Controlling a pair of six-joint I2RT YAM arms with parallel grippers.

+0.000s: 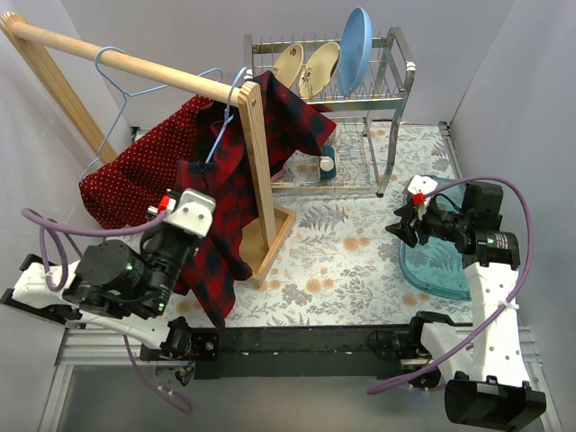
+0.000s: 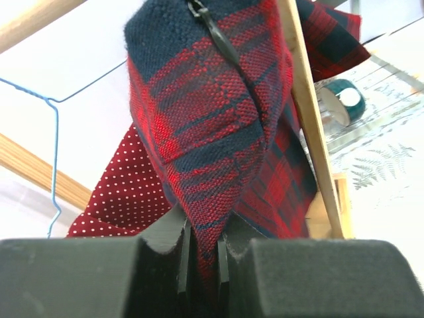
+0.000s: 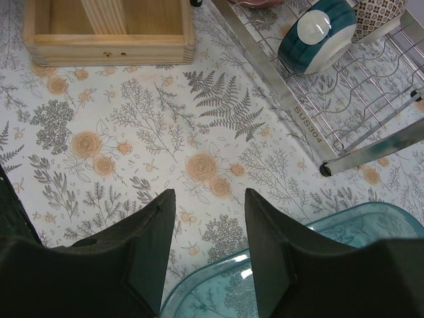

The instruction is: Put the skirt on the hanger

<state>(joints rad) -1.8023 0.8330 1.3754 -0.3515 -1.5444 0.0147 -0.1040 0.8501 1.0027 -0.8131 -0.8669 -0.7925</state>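
The red polka-dot skirt (image 1: 126,175) hangs at the left behind the wooden rail (image 1: 135,65); it also shows in the left wrist view (image 2: 122,195). Its blue wire hanger (image 1: 115,85) hangs on the rail and shows in the left wrist view (image 2: 53,132). A second blue hanger (image 1: 225,117) is in the red-and-dark plaid skirt (image 1: 229,207). My left gripper (image 1: 198,200) (image 2: 204,255) is shut on a fold of the plaid skirt. My right gripper (image 1: 403,225) (image 3: 209,205) is open and empty above the floral mat.
The wooden rack post (image 1: 256,171) and its box base (image 3: 109,30) stand mid-table. A metal dish rack (image 1: 360,99) with plates and a teal bowl (image 3: 315,33) is at the back. A teal glass tray (image 1: 441,261) (image 3: 318,265) lies under my right gripper.
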